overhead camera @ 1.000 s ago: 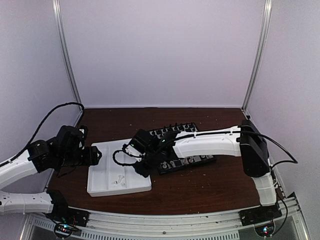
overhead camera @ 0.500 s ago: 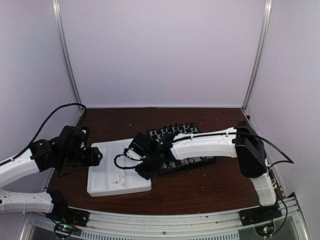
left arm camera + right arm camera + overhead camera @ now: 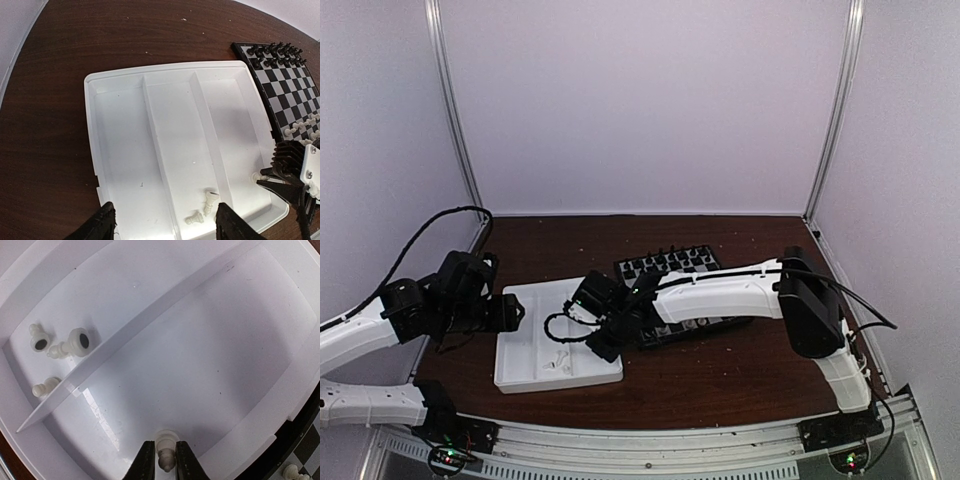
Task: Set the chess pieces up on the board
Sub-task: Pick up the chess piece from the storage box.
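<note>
A white compartmented tray [image 3: 89, 115] is seen lying on the dark wooden table [image 3: 100, 35], just left of the board [image 3: 285, 95], their edges close together. The tray is divided into three long compartments running from near to far. In the middle compartment, three loose white chess pieces [image 3: 70, 346] are noted at the near end. Two are tipped over with their dark-centred bases showing, and the third is lying close against the divider. In the right compartment, the one next to the board, a single white chess piece [image 3: 165, 437] is found at the near end, close to the tray's right wall. This piece is pinched between the fingers of the right gripper [image 3: 164, 452], whose jaws are drawn in against it on both sides. Whether the piece is lifted off the tray floor cannot be told. The left gripper [image 3: 166, 220] is held over the tray's near left part with its jaws spread wide and nothing between them. On the board, two rows of black chessmen [image 3: 275, 50] are seen standing along the far edge, and several white chess pieces [image 3: 305, 122] are seen standing on squares toward the near edge. Their exact squares cannot be made out. The right arm is stretched across the board from the right side of the table.
</note>
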`<control>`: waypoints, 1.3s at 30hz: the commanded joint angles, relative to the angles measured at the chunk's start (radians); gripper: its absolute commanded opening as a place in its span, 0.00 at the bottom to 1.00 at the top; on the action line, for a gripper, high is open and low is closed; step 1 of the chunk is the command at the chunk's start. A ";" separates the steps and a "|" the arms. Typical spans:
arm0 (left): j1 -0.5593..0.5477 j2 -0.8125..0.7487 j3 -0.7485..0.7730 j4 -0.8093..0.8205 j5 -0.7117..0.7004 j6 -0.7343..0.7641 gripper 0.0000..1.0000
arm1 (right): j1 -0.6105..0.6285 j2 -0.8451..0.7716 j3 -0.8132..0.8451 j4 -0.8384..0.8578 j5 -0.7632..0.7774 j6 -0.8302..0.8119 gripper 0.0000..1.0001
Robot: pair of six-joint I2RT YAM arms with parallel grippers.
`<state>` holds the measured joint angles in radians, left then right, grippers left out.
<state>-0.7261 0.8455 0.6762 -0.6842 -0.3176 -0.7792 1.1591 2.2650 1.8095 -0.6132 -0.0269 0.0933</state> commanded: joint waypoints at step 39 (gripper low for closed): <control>0.014 0.026 0.025 0.007 0.020 0.013 0.68 | 0.002 -0.361 -0.197 0.172 0.094 -0.051 0.04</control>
<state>-0.7197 0.8700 0.6769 -0.6910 -0.3103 -0.7700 1.1591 1.9541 1.6470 -0.4774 -0.0013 0.0528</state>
